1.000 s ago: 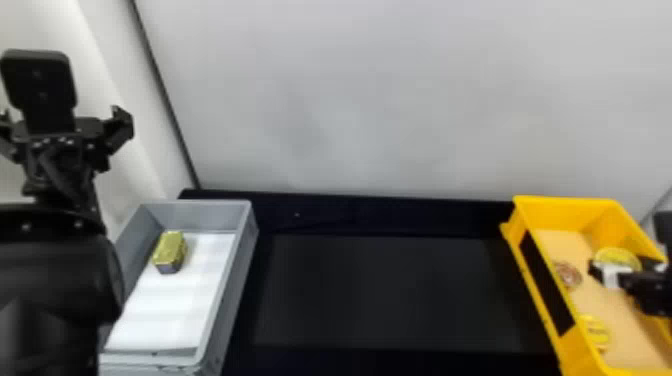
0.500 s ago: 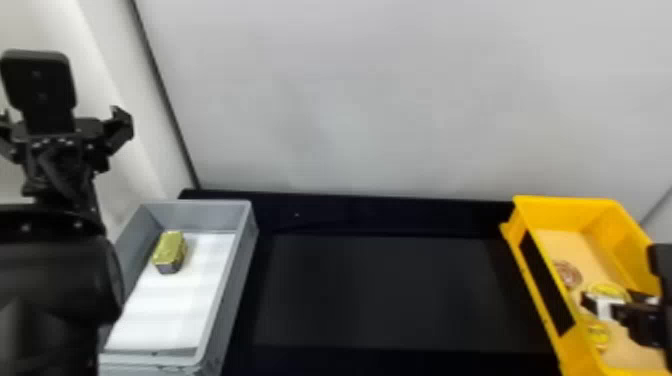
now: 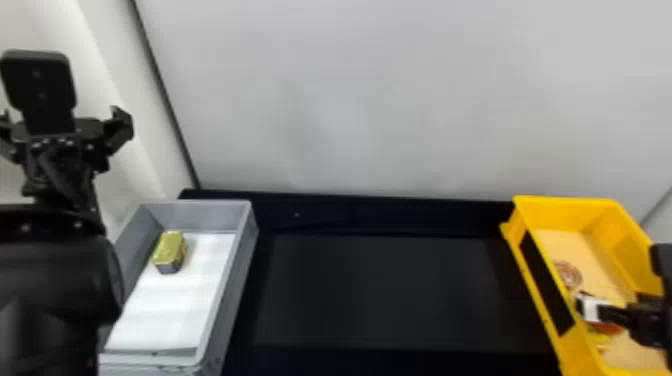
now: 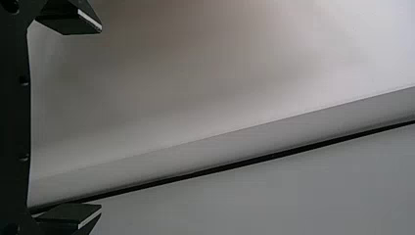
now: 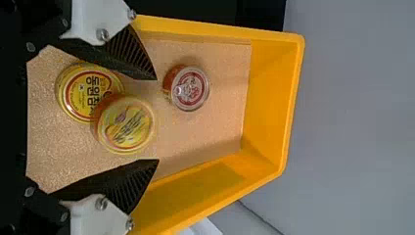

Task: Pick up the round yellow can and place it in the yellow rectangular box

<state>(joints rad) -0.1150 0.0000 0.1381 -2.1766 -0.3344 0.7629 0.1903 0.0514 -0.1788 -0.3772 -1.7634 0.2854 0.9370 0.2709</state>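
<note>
L pincer (image 3: 61, 116) up at far L, nr the grey bin, empty, fingers spread wide; pale wall/curtain (image 4: 195, 73) ahead of it in the L wrist view. L arm (image 3: 45, 280) comes in along the L edge, covering pt of the bin's L side.

Next, grey bin (image 3: 239, 285), w/ white sheet (image 3: 172, 312) on its floor. Rect. gold-topped tin (image 3: 169, 247) sits in it, toward the far end, nr the L wall.

Mid: blk worktop (image 3: 400, 290) btwn bin & box, pale grey wall (image 3: 350, 100) behind.

R: yellow rect. box (image 3: 620, 250), blk panel (image 3: 545, 285) on its L side, tan liner (image 5: 200, 127) inside. Small red-and-white can (image 5: 191, 88) w/ pull tab sits upright in there, apart from the yellow ones.

Task's thing: 2 round yellow cans in the box, can't tell which is meant. One (image 5: 129, 125) is btwn the R fingers & overlaps the edge of the other (image 5: 80, 93) in the R wrist view; can't tell if it's resting on it.

R pincer (image 3: 590, 307) is low over the box, pointing L, released, fingers well apart either side of the overlapping can.
</note>
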